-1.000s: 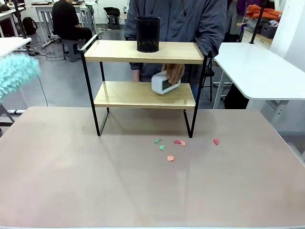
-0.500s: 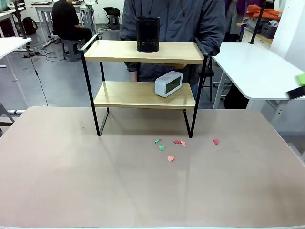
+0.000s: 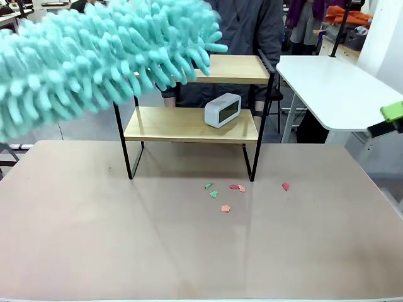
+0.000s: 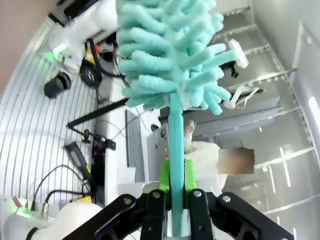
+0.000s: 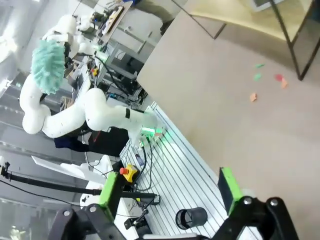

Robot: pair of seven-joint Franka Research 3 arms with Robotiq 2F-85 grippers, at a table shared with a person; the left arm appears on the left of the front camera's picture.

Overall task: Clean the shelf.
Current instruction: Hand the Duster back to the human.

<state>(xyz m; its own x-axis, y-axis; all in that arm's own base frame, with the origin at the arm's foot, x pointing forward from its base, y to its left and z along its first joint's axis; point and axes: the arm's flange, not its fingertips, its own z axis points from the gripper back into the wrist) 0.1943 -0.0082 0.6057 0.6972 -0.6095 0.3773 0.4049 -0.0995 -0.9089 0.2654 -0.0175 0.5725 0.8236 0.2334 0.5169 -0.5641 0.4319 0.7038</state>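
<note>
Shelf (image 3: 189, 124) is set long-side left-to-right, open front turned robotward, lots of table (image 3: 94, 239) left before it. Duster (image 3: 94, 56) is clamped in left gripper (image 4: 174, 200); right gripper (image 5: 167, 185) is spread wide.

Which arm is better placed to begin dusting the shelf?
Left. The left gripper is shut on the duster, whose fluffy head is raised in front of the shelf. The right gripper is open and holds nothing.

Bright even light, faint shadows — duster (image 3: 94, 56) blurred, edges warped
</note>
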